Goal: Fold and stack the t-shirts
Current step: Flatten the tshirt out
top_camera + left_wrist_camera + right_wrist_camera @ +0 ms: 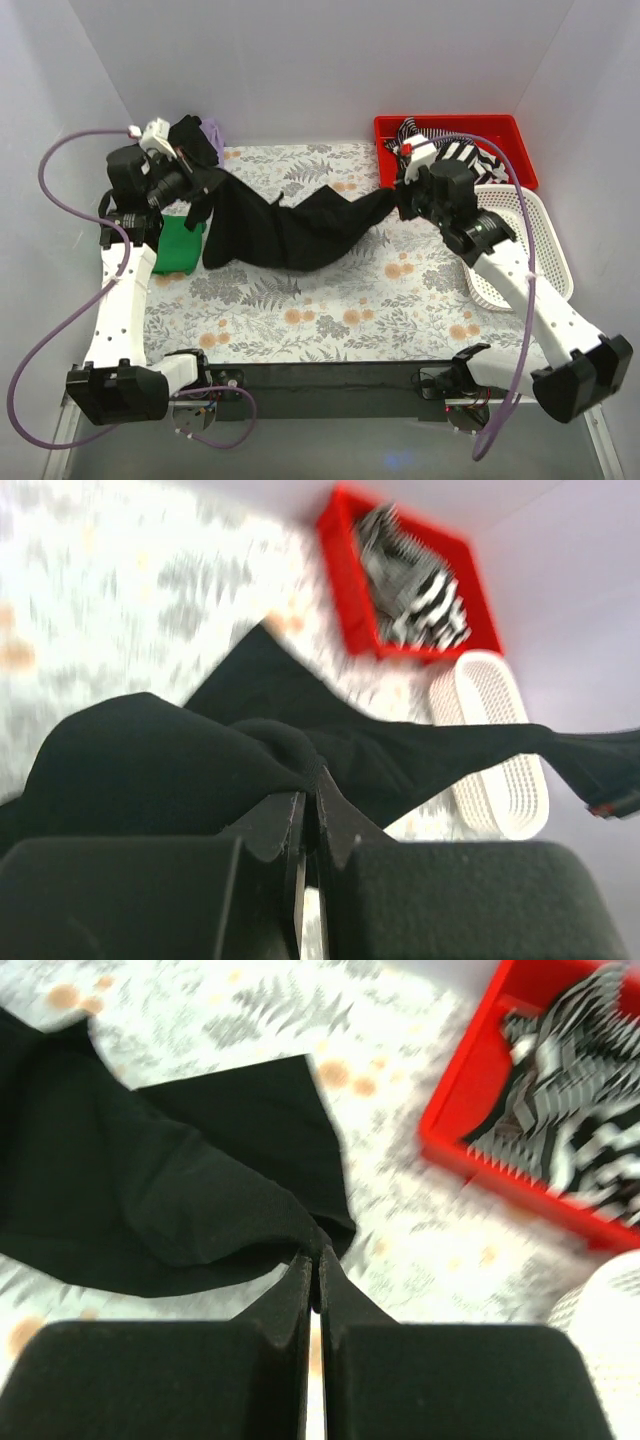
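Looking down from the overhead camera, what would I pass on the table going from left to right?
green shirt → black shirt → red bin → white basket

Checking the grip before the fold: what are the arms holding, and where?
The black shirt: the left jaws pinch a bunched edge at one end, the right jaws the opposite end.
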Robot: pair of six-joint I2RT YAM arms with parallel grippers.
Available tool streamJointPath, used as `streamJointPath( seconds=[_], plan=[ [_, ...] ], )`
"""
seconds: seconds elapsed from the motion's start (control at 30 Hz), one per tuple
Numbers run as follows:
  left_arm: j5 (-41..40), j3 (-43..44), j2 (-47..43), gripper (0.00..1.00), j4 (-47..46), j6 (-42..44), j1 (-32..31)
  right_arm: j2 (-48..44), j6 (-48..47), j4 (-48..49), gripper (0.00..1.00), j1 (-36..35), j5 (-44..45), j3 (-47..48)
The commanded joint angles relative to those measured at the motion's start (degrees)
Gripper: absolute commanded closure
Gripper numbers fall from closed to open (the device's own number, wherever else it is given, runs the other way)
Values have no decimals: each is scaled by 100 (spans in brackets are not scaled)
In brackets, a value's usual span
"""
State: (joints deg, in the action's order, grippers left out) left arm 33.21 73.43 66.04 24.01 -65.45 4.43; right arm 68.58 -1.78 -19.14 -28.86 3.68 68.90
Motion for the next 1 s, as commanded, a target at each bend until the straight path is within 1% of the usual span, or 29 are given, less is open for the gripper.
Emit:
streamJointPath(
  seconds=[0.0, 0.03, 0.07, 0.13, 0.17, 0.23, 0.27, 0.3, 0.33, 0.37, 0.4, 0.43, 0.47, 0.5, 0.53, 0.6, 0.63, 0.67, 0.7, 0.73, 0.77, 0.83, 0.87, 0.9, 0.93, 0.97],
  plan=[
    [-138, -548, -670, 100, 858, -91, 32, -861, 721, -195, 99, -93, -596, -631],
    [-253, -662, -819, 100, 1034, -91, 32, -994, 767, -283, 99, -145, -666, -780],
    [-306, -698, -1047, 100, 1323, -38, 32, -1135, 828, -527, 99, -190, -476, -1026],
    [-438, -716, -1207, 100, 1632, -12, 32, -1504, 986, -757, 99, -225, -395, -1194],
    [-438, -690, -1242, 100, 1973, 32, 32, -1592, 1013, -993, 99, -225, -386, -1265],
    [-149, -733, -1252, 100, 2256, 59, 32, -1698, 1215, -1302, 99, -234, -412, -1248],
    [8, -855, -1252, 100, 2492, 50, 23, -1725, 1285, -1503, 89, -225, -456, -1265],
    [280, -952, -1304, 100, 2573, -2, 32, -1803, 1355, -1566, 76, -234, -517, -1292],
    [300, -1005, -1356, 100, 2704, -3, 23, -1847, 1399, -1602, 71, -234, -570, -1309],
    [143, -1206, -1383, 100, 2914, 6, -29, -1900, 1478, -1637, 70, -234, -492, -1353],
    [-15, -1391, -1436, 94, 2934, -72, -160, -1979, 1549, -1698, 67, -234, -430, -1405],
    [-34, -1523, -1471, 89, 2908, -117, -161, -2006, 1645, -1699, 61, -234, -404, -1415],
    [53, -1672, -1532, 80, 2838, -195, -161, -2041, 1672, -1699, 59, -234, -395, -1406],
    [254, -1891, -1594, 76, 2759, -257, -161, -2067, 1698, -1681, 57, -234, -395, -1380],
    [517, -1972, -1681, 73, 2567, -379, -161, -2068, 1707, -1664, 54, -234, -369, -1301],
    [529, -2017, -1752, 69, 2372, -495, -170, -1989, 1716, -1524, 48, -234, -27, -1283],
    [502, -1947, -1761, 66, 2302, -504, -161, -1910, 1681, -1366, 46, -243, -17, -1266],
    [293, -1851, -1761, 63, 2275, -504, -170, -1796, 1542, -1217, 45, -234, -25, -1283],
    [187, -1710, -1744, 59, 2266, -521, -161, -1412, 1497, -1163, 45, -234, 27, -1248],
    [107, -1509, -1744, 53, 2118, -521, -170, -1165, 1436, -1058, 46, -234, 106, -1161],
    [-50, -1403, -1752, 49, 2021, -539, -170, -640, 1357, -961, 46, -234, 350, -1134],
    [-323, -1148, -1726, 48, 1758, -627, -161, -40, 1234, -786, 48, -234, 545, -985],
    [-698, -1042, -1630, 45, 1730, -618, -161, 241, 1224, -637, 49, -234, 772, -801],
    [-876, -945, -1577, 44, 1695, -627, -170, 757, 1111, -487, 49, -234, 809, -704],
    [-1034, -796, -1516, 43, 1703, -592, -170, 1006, 1023, -312, 49, -217, 818, -642],
    [-1280, -543, -1411, 43, 1721, -566, -170, 1261, 987, -153, 49, -208, 888, -346]
  ],
)
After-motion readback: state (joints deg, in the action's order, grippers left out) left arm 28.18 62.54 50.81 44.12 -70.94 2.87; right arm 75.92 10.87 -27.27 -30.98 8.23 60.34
